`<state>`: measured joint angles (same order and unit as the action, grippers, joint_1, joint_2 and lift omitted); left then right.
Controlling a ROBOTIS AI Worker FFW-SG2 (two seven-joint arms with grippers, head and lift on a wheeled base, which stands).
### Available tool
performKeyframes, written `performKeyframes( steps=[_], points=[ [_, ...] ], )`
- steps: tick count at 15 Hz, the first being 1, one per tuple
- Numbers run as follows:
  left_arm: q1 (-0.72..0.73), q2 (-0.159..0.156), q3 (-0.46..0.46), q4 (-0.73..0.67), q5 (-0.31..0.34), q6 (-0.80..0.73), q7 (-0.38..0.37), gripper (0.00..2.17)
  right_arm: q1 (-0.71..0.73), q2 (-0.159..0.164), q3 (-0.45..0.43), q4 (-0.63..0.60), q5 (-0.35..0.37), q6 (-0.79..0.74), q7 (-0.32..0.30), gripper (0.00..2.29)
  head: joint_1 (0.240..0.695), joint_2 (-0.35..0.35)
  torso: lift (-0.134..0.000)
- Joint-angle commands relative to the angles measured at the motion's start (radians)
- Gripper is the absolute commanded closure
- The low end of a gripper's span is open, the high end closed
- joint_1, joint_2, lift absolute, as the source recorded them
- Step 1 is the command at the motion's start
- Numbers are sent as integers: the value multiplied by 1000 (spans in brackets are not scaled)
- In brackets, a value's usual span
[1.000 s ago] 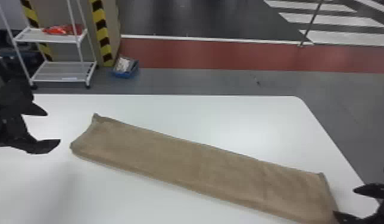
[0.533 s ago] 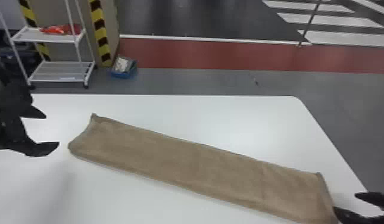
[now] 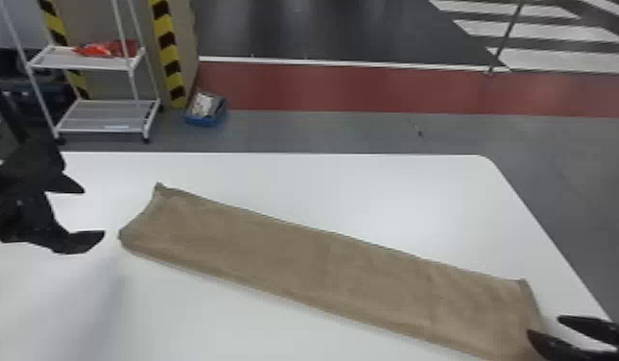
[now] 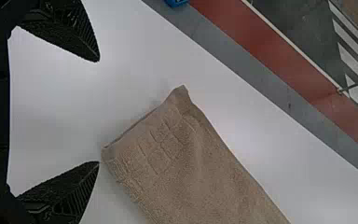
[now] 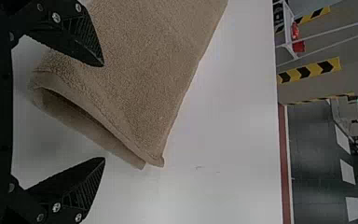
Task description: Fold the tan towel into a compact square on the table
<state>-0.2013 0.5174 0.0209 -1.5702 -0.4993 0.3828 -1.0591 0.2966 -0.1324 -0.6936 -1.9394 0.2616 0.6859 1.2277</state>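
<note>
Head view, tan towel (image 3: 322,259): laid flat on the white worktop (image 3: 351,192) as a long slanting strip, one end by each gripper; the long fold looks done, the shortening folds are still to come.
Head view, right gripper (image 3: 543,324): has shifted inward since the earlier frames, its nearer finger now overlapping the towel's right end; I read this as lining up for a grip there, which would start the end-over fold.
Head view, left gripper (image 3: 94,212): just off the towel's left end, its place against the cloth hardly altered; no cloth held.
Left wrist view, left fingers: wide apart and empty; one tip is close beside a towel corner (image 4: 108,153), the other well apart over worktop.
Right wrist view, right fingers: wide, nothing gripped; one crosses in front of the towel, the other is beside its layered end (image 5: 93,116). They are low, near the worktop, though contact I cannot tell; closing early might catch only one layer.
</note>
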Motion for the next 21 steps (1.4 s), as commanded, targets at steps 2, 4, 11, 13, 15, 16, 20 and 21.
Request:
performKeyframes(
  steps=[2,4,11,13,15,16,20,21],
  points=[
    [-4,-2,-1,4,-2,0,2,100,-5,7,5,-1,-9,1,3,279,695,-84,-125],
    [-6,-2,-1,7,-2,0,4,100,-22,7,5,0,-2,7,4,346,695,-76,-125],
    [-20,-4,-4,33,-4,-15,8,100,-28,-9,-3,7,8,59,22,350,695,-72,-125],
    [-24,-4,-7,38,-5,-15,10,100,-27,-12,-1,7,7,65,22,350,695,-77,-125],
    [-29,-5,-15,41,-5,-15,11,100,-27,-7,13,7,16,62,24,481,695,-82,-125],
    [-29,-5,-15,41,-5,-15,10,100,-27,-7,19,7,21,62,24,502,695,-82,-125],
    [-29,1,-12,41,-2,-18,7,100,-27,-6,28,7,30,62,36,569,695,-75,-125],
    [-29,1,-10,41,-2,-18,7,100,-27,-6,26,7,30,65,38,616,695,-71,-125]
  ],
)
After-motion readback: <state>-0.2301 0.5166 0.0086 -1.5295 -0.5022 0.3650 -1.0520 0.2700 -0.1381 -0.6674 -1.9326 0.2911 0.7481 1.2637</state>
